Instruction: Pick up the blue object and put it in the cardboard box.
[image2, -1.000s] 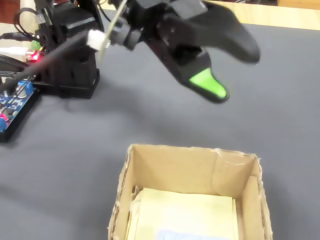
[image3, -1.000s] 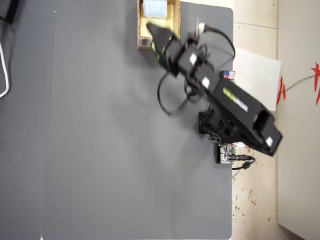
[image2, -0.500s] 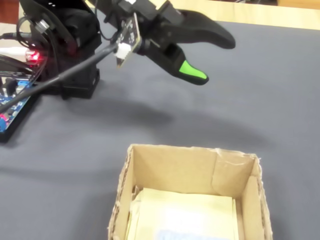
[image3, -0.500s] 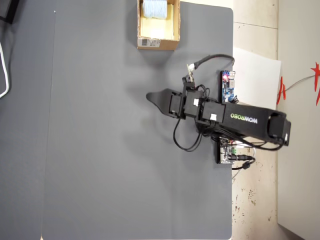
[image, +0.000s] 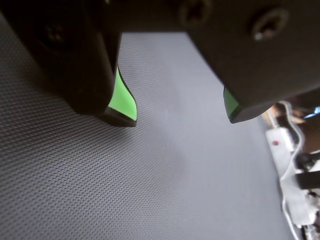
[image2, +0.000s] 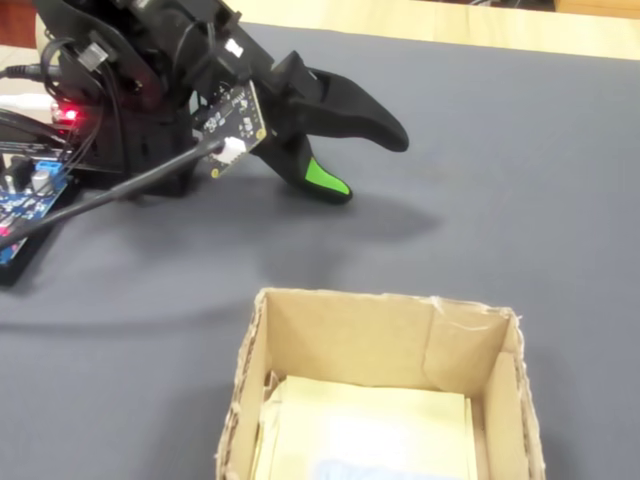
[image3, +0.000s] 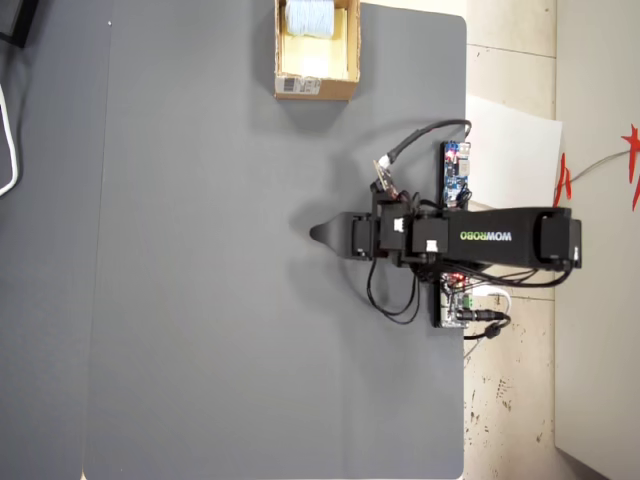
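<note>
In the overhead view the cardboard box (image3: 335, 88) stands at the far top edge of the grey mat, its white label facing the arm. The pale blue ribbed object (image3: 305, 17) lies inside it. The fixed view shows the box (image2: 385, 305) up close at the bottom, with a pale interior and a pale blue sliver (image2: 348, 468) at the frame's lower edge. My gripper (image: 179, 119) is open, its green-padded fingers wide apart with only bare mat between them. It hangs low over the mat (image2: 368, 166), well apart from the box (image3: 318, 234).
A blue circuit board (image3: 456, 172) and a second board with cables (image3: 455, 305) sit beside the arm's base at the mat's right edge. A white adapter and cables (image: 282, 142) lie at the right in the wrist view. A white sheet (image3: 515, 150) lies off the mat.
</note>
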